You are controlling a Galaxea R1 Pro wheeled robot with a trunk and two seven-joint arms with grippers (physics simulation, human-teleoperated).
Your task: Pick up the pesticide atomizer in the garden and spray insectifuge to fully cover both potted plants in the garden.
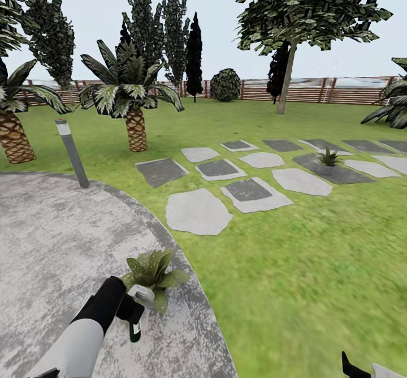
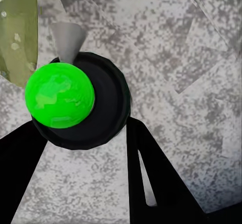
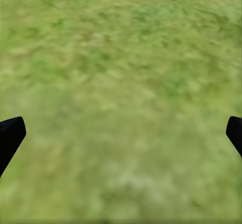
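The left gripper [image 1: 133, 314] has its black fingers [image 2: 151, 178] clamped on the small dark pesticide atomizer with a green mark [image 2: 75, 100], just beside the near speckled green potted plant [image 1: 151, 275] on the round grey paved patio [image 1: 51, 236]. The right gripper [image 3: 121, 133] holds its fingers wide apart over the green lawn [image 3: 121, 83].

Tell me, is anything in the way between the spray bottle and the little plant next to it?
Nothing visible. The left gripper holds the pesticide atomizer right beside the near potted plant on the paved patio, with only open air between its spray head and the leaves.

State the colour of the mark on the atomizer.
Bright green on the pesticide atomizer, clearest in the left wrist view.
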